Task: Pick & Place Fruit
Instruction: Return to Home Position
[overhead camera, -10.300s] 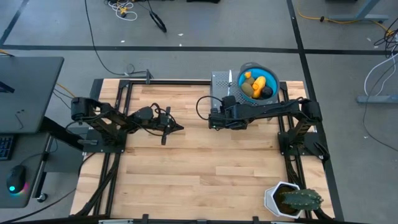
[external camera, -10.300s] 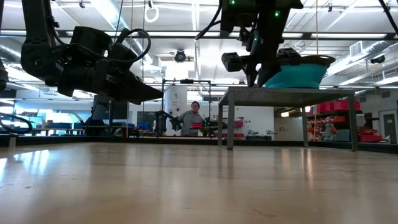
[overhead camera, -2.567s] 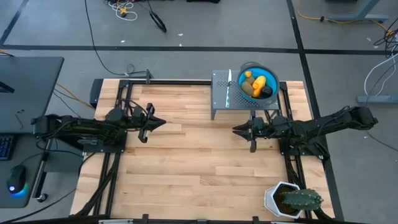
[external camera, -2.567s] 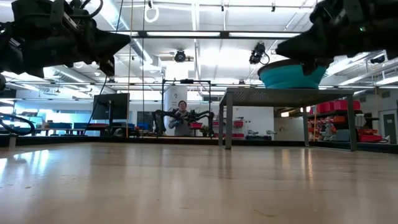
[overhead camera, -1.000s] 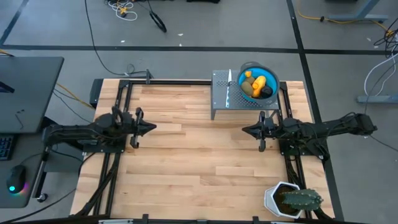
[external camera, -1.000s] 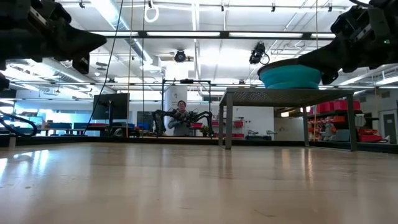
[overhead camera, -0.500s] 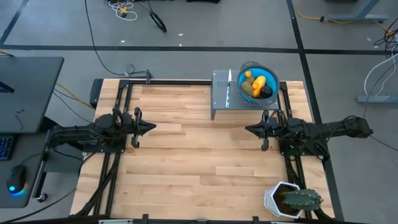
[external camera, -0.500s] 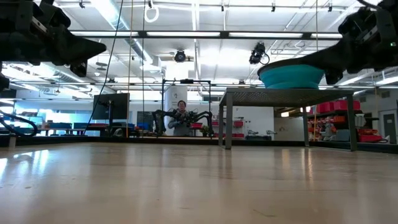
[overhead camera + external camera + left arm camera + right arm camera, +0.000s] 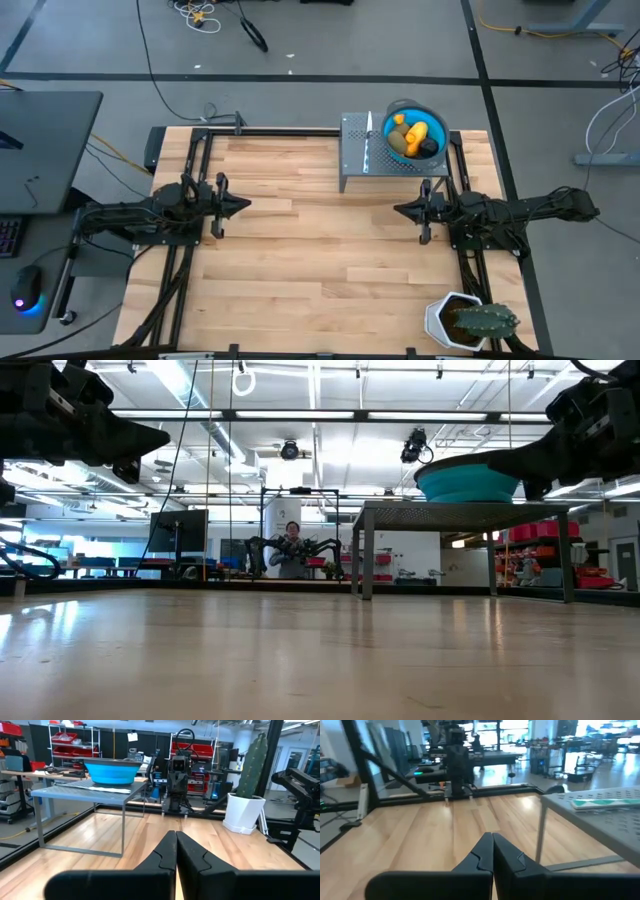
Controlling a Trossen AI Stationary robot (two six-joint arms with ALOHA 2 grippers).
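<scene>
The fruit (image 9: 414, 135), yellow, olive-brown, near-black and orange pieces, lies inside the round blue bowl (image 9: 390, 143), which stands on a small grey metal stand (image 9: 358, 152) at the table's far right; the bowl also shows in the low view (image 9: 470, 482) and the left wrist view (image 9: 112, 770). My left gripper (image 9: 245, 204) hangs shut above the table's left side, empty. My right gripper (image 9: 397, 209) hangs shut above the table's right side, just near of the stand, empty. Both point toward the table's middle.
A thin silvery-white stick (image 9: 369, 145) lies on the stand beside the bowl. A white pot with a green cactus (image 9: 470, 320) stands at the table's near right corner. Bare wood (image 9: 320, 250) lies between the two grippers. A person (image 9: 291, 550) is in the room beyond.
My right gripper has drawn back slightly toward the table's right edge. My left arm has risen and drawn back toward the table's left side. The fruit and bowl have not moved.
</scene>
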